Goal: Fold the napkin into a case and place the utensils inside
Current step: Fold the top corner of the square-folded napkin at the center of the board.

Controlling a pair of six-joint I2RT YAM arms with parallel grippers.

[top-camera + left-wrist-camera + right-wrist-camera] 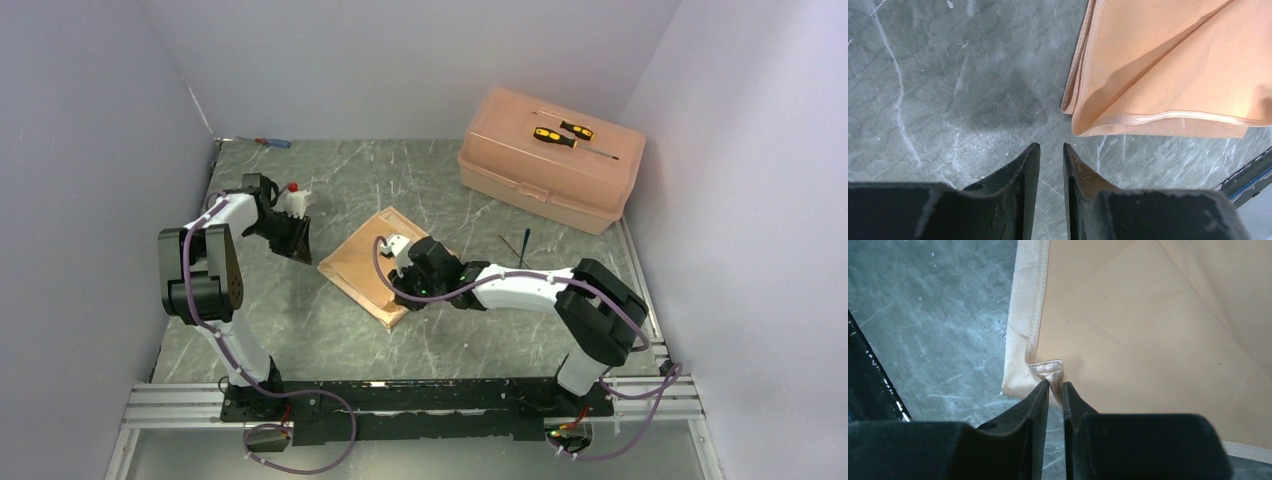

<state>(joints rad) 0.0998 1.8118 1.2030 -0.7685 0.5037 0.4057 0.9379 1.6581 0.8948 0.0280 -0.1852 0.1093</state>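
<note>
**Right pincer letting go of napkin hem; left pincer idle beside the cloth**

1. Right gripper: the jaws are starting to open around a small, shiny curl of hem at the edge of the napkin. The curl rises off the table between the tips. The rest of the cloth lies flat beyond them, with a diagonal crease running across it.

2. Left gripper: the jaws stand at a narrow gap with bare table visible through it and nothing held. The tips sit just short of the napkin's nearest corner, where several stacked layers and a satin-edged hem are exposed. They do not touch the cloth.

3. Napkin position: in the overhead view the peach cloth lies folded near the table centre, turned at an angle to the table edges. The right wrist covers its right-hand part.

4. Utensils: thin items, one with a dark blue part, lie on the table right of the napkin, apart from it. They are too small in this view to identify piece by piece. The right forearm runs just in front of them.

5. Surroundings: a pink box stands at the far right with two yellow-and-black screwdrivers on its lid. A red-and-blue screwdriver lies at the far left, against the back wall.
</note>
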